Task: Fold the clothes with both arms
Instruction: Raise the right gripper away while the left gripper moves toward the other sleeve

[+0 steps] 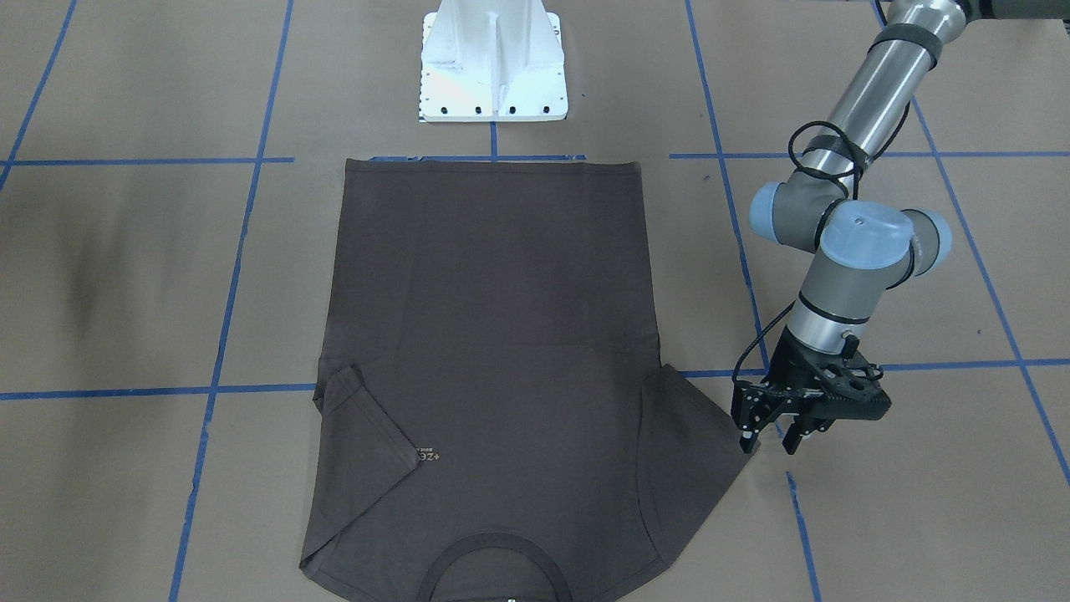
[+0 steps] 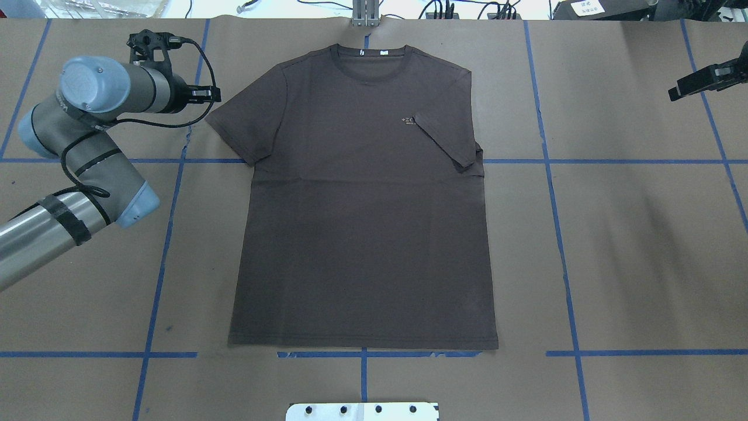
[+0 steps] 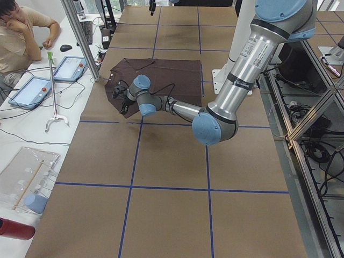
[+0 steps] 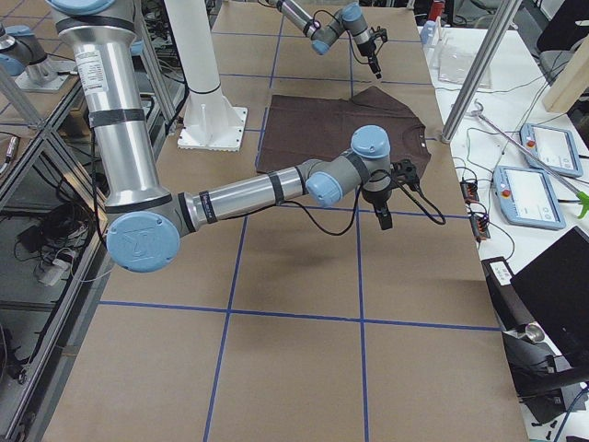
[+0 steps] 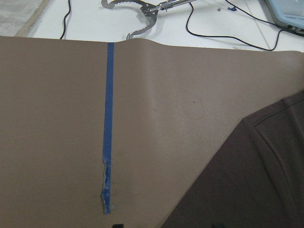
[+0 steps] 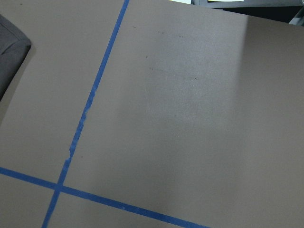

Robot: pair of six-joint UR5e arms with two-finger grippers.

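Observation:
The dark grey-brown T-shirt [image 2: 362, 222] lies flat and face up on the brown table, its collar [image 2: 368, 58] at the far side from the robot. One sleeve [image 2: 447, 140] is folded inward over the chest next to the pale logo. The other sleeve [image 1: 694, 426] is spread out flat. My left gripper [image 1: 769, 436] stands open just beside that sleeve's tip, with nothing between its fingers. The left wrist view shows the sleeve [image 5: 251, 180] at lower right. My right gripper [image 2: 681, 89] hovers off the shirt at the far right edge. It is open.
The white pedestal base [image 1: 493, 67] stands at the hem side of the shirt. Blue tape lines [image 2: 555, 161] grid the brown table cover. Beyond the collar edge a side table holds tablets [image 3: 32, 91] and a grabber tool [image 5: 142, 9], with a person [image 3: 21, 32] seated there.

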